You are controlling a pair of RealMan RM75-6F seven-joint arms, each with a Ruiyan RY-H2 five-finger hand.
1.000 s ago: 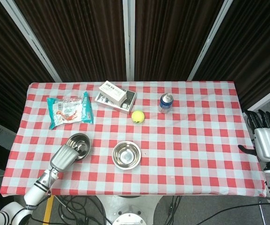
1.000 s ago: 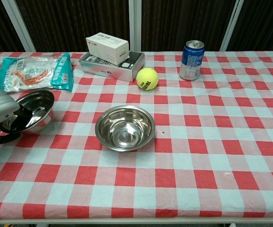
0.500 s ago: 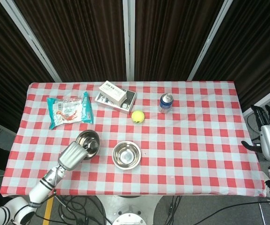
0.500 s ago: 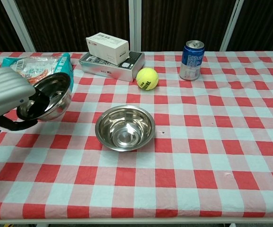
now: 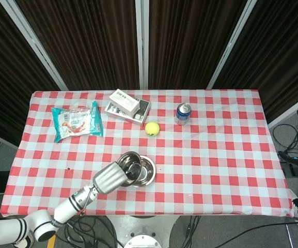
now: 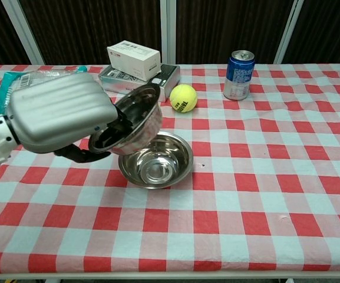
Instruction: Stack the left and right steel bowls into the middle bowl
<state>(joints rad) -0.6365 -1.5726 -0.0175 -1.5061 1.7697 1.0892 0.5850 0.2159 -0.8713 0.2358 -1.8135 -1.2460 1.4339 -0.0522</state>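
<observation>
Left hand [image 6: 60, 115]: grips a steel bowl [image 6: 133, 118] by its rim, fingers inside the bowl, thumb beneath; the bowl is tilted, its mouth turned toward the hand, raised over the left edge of the middle bowl [image 6: 158, 160]. Whether the two bowls touch cannot be told. Middle bowl: upright on the table [image 6: 276, 177], near its front centre, nothing inside. In the head view, the left hand [image 5: 110, 177] and held steel bowl [image 5: 131, 166] overlap the left part of the middle bowl [image 5: 146, 170]. Right hand: only part of the hand and arm shows at the frame's right edge in the head view. Other items on the red-and-white checked cloth: tennis ball [image 6: 182, 97], behind the bowls; drink can [image 6: 239, 74], upright, right of the ball; white box [image 6: 134, 58] lying atop a flat metal tin [image 6: 158, 83], left of the ball; teal snack packet [image 5: 77, 122], far left.
</observation>
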